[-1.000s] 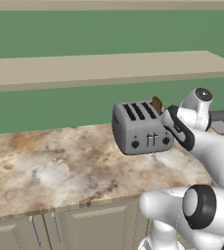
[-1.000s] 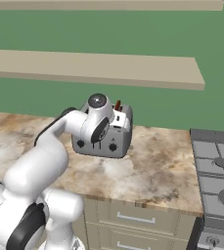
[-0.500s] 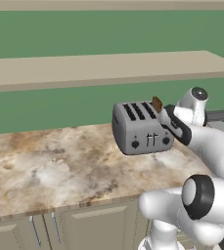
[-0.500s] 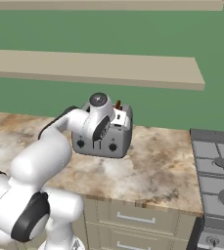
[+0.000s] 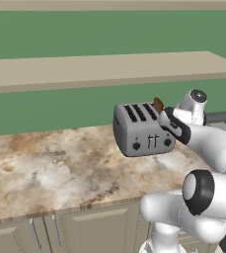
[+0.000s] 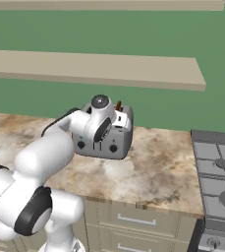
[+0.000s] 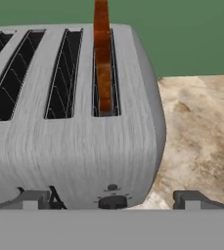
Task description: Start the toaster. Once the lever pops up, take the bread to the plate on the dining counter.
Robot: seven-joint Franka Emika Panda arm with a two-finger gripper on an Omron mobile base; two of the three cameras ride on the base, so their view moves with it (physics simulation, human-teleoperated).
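Gripper [image 7: 111, 197] spread wide above toaster [image 7: 74, 122], bread [image 7: 102, 53] standing in its slot

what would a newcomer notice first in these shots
Probably the grey toaster standing on the marbled counter, with a brown slice of bread sticking up from its rightmost slot in the hand view. Next, the white arm reaching in close, its open gripper right at the toaster's front.

Brushed-metal toaster [image 7: 84, 156] (matt), marbled stone counter [image 5: 50, 168]
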